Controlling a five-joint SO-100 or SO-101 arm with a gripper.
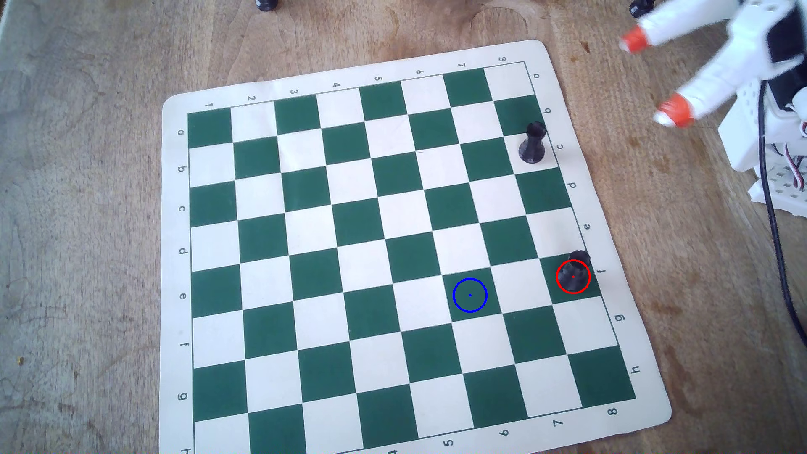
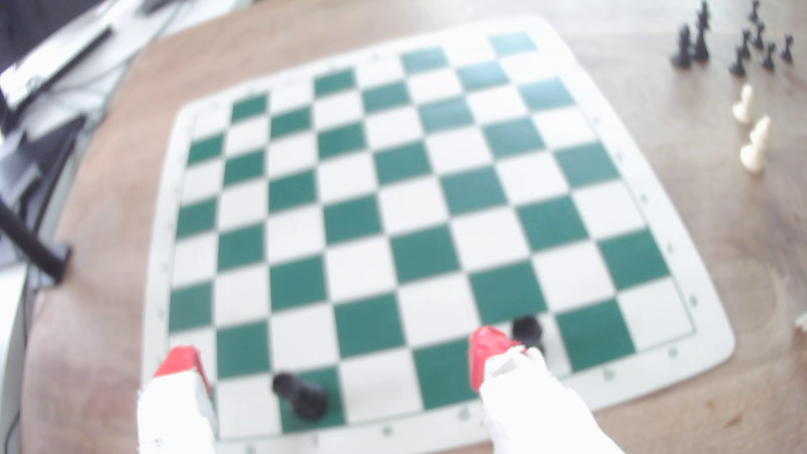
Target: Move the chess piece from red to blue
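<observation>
The chess piece [image 1: 579,261], black with a notched crown, stands on a green square at the board's right edge in the overhead view. Its base lies inside the red circle [image 1: 557,276]. The blue circle [image 1: 470,295] marks a bare green square two squares to the left. My gripper [image 1: 653,76] hovers open off the board's upper right corner, well away from the piece. In the blurred wrist view the piece [image 2: 301,395] shows low between the orange-red fingertips [image 2: 183,362] of the open gripper [image 2: 336,360].
A second black piece [image 1: 532,144] with a smooth head stands on a white square near the right edge, partly behind a finger in the wrist view [image 2: 528,331]. Spare black pieces [image 2: 698,39] and white pieces [image 2: 753,131] sit off the board. A black cable [image 1: 773,218] runs down the right.
</observation>
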